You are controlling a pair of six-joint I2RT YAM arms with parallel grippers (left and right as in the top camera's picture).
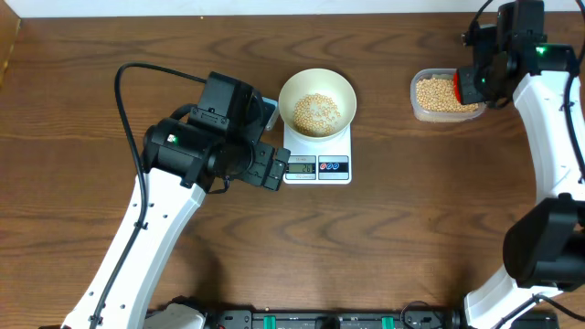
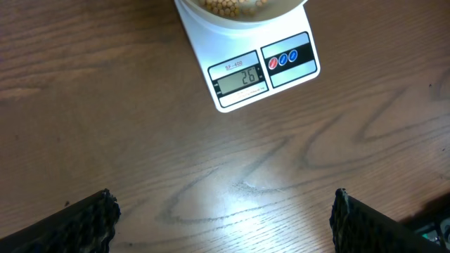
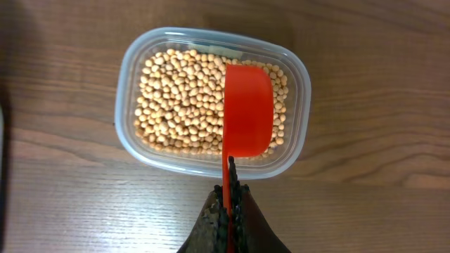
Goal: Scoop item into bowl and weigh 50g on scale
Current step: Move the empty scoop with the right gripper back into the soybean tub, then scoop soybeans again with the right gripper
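The white bowl [image 1: 316,91] stands on the white scale [image 1: 317,168] and holds a layer of tan beans [image 1: 316,111]. In the left wrist view the scale [image 2: 264,70] reads 26 under the bowl [image 2: 239,17]. My left gripper [image 2: 221,207] is open and empty over bare table just left of the scale's front [image 1: 272,170]. My right gripper [image 3: 230,193] is shut on the handle of a red scoop [image 3: 247,116]. It holds the scoop over the beans [image 3: 176,98] in the clear tub [image 3: 126,105]. No beans show on the scoop.
The clear tub [image 1: 445,114] stands at the back right, well apart from the scale. The right arm [image 1: 548,137] runs along the right edge. A black cable [image 1: 137,68] loops behind the left arm. Dark brown wood lies between scale and tub.
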